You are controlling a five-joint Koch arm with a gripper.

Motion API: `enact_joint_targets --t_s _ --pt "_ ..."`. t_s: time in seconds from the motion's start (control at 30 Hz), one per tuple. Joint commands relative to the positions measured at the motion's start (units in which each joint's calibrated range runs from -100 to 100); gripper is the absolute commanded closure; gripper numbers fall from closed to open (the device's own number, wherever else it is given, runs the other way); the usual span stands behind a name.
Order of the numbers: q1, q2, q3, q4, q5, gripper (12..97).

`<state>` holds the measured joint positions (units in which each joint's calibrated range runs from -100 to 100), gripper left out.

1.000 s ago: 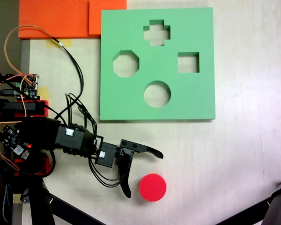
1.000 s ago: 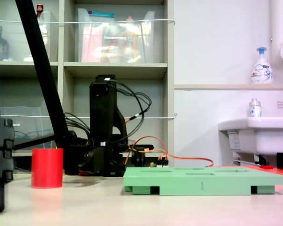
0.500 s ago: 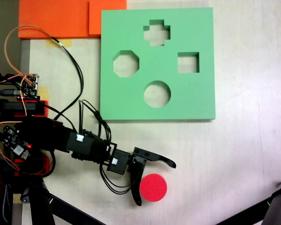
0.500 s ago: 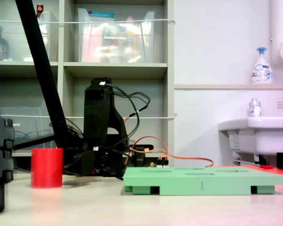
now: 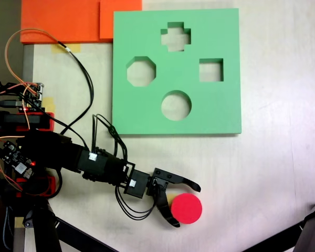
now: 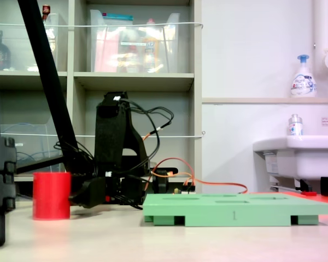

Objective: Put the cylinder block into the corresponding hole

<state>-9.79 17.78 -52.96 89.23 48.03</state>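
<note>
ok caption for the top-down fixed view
Open hand straddling the red cylinder below the green board.

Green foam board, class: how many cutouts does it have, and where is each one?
4. On the green foam board seen from above: a cross-shaped cutout near the top edge, an octagonal cutout at left, a square cutout at right, and the round hole lowest.
</note>
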Motion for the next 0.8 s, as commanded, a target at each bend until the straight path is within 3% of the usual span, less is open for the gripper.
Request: enact_joint_targets --t_s 0.0,0.2,0.43,0.77 --pt "0.1 -0.5 0.9 0.3 0.4 51.7" --pt "0.5 -0.5 0.8 0.4 0.4 60.7" --pt "0.4 -0.2 -0.2 3.2 0.5 40.5" --pt "0.3 5.7 8.2 2.2 0.5 40.3"
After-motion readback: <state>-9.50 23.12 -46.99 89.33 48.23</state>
